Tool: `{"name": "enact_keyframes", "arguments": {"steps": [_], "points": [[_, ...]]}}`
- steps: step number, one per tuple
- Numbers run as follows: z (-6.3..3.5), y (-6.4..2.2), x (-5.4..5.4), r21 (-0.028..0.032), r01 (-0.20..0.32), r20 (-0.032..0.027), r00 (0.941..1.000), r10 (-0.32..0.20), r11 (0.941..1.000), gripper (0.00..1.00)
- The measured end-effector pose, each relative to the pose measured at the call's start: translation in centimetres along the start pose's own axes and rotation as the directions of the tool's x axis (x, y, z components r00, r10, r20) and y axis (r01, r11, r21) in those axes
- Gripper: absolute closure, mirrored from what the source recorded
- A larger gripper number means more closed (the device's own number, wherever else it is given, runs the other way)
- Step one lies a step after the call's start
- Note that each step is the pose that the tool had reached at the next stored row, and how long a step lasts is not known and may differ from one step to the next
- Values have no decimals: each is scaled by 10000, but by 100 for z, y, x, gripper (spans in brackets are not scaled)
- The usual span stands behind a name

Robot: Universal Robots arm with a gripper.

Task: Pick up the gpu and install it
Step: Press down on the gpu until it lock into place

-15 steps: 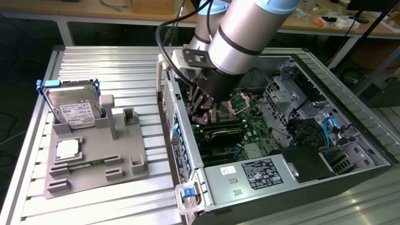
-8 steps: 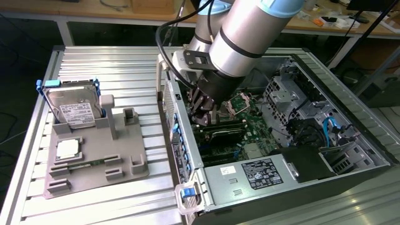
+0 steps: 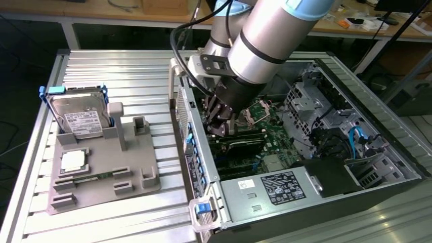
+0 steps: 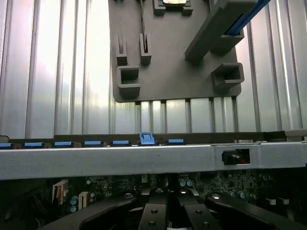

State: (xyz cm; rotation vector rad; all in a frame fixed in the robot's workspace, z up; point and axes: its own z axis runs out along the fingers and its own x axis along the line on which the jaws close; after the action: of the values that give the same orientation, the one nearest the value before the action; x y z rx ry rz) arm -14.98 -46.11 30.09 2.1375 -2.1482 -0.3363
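1 silver-grey Universal Robots arm reaches down into an open black desktop computer case lying on its side on a ribbed aluminium table. Its black gripper hangs low inside the case, near the case's left wall in the exterior view, with its jaws drawn fully together. Directly beneath the fingertips, the gpu, a thin dark rectangular circuit card, lies along the green motherboard; whether the fingers actually pinch it cannot be told from this angle. In the wrist view, the gripper's black fingers converge over the dark motherboard, with the case's grey metal side rail and its row of blue clips running just beyond them.

On the exterior view's left, well apart from the case, a grey plastic parts fixture sits on the table. A silver hard drive with a white label in a blue frame stands tilted at the fixture's far end. Nearer the camera, a square silver processor chip rests flat on the fixture, and a narrow green memory stick lies just beside it. An upright grey slotted post rises from the fixture next to the hard drive.

Inside the case, a silver-grey power supply with a white label sits at the near end, and blue cables loop by the drive bays on the right. Wooden workbenches line the far background.
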Motion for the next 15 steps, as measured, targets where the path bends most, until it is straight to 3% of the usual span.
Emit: {"name": "enact_keyframes", "arguments": {"steps": [1, 3, 6, 8, 11, 15], "points": [[-11, -38, -6, -159, -23, -29, 10000, 22, 9999, 89], [-23, -87, -12, -384, -48, -59, 10000, 46, 9993, 89], [-31, -139, -24, -630, -81, -96, 9999, 75, 9980, 89], [-33, -159, -25, -727, -89, -96, 9999, 82, 9973, 89], [-36, -168, -26, -826, -98, -97, 9999, 90, 9965, 89], [-37, -168, -25, -887, -104, -97, 9999, 96, 9960, 89]]}}
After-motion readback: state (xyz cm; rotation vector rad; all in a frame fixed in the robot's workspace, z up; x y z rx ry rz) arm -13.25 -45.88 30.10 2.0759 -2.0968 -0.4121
